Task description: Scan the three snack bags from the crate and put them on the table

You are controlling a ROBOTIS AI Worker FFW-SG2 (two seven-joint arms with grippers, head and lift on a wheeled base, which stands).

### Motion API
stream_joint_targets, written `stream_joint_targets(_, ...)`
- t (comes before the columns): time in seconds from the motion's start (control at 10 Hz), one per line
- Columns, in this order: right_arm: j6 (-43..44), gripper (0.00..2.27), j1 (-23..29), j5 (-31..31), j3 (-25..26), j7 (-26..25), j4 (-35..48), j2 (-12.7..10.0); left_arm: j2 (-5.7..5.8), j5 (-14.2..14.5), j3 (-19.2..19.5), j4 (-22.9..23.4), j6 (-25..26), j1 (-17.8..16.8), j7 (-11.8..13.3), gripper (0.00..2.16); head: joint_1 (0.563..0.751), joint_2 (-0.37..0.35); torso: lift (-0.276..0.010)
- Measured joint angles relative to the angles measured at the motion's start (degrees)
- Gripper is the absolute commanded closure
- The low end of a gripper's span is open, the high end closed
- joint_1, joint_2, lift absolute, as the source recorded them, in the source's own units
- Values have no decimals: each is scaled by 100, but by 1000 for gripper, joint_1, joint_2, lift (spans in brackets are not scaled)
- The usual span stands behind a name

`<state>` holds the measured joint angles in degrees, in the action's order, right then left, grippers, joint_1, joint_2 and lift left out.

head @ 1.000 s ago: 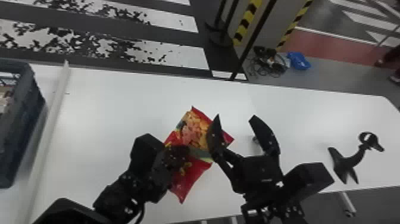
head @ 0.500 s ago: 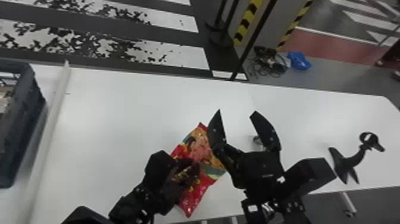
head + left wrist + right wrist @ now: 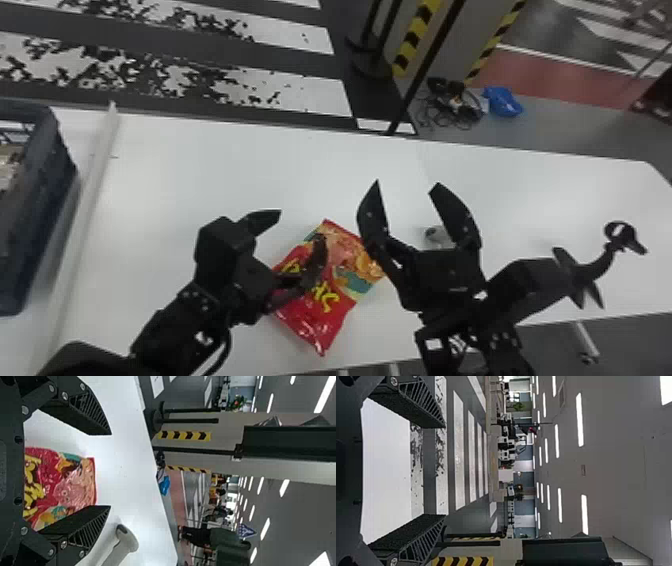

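L hand (image 3: 301,225) wide at bag (image 3: 322,317)
Bag low ctr on counter (image 3: 250,165), gap prob. for release/regrip; R hand (image 3: 407,183) wide, ctr-right, prob. standby.

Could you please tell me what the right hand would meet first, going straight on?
The right hand seems to have a free way over the white table, though its height above it is unclear.

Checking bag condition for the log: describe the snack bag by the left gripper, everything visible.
The snack bag is glossy, wrinkled, plastic-looking film: red with yellow lettering, an orange-pink food picture, and teal patches. It looks plump, with no tear visible. It appears to lie on its broad side on the white table. The open left gripper has one finger across it in the head view; contact can't be confirmed.
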<state>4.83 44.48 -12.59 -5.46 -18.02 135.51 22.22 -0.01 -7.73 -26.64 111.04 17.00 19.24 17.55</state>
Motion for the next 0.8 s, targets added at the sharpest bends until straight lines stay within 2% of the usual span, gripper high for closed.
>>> stream_joint_targets(0.2, -387, 76, -41, -241, 161, 185, 10, -13, 2, 174, 824, 750, -13, 405, -23, 26, 695, -350, -94)
stream_joint_targets(0.4, -727, 97, -87, -68, 178, 290, -51, -39, 65, 622, 1767, 1517, -203, 877, -111, 29, 695, -217, -94)
stream_joint_targets(0.5, -859, 107, -117, 102, 127, 413, -123, -55, 69, 832, 2229, 1815, -315, 1122, -249, 29, 695, -140, -94)
stream_joint_targets(0.6, -1294, 113, -169, 217, 47, 688, -146, -60, 70, 1146, 2715, 2046, -449, 1346, -304, 33, 695, -102, -94)
stream_joint_targets(0.8, -2548, 117, -257, 384, -129, 1242, -70, -80, 60, 1773, 3553, 2401, -604, 1699, -353, 33, 695, 70, -94)
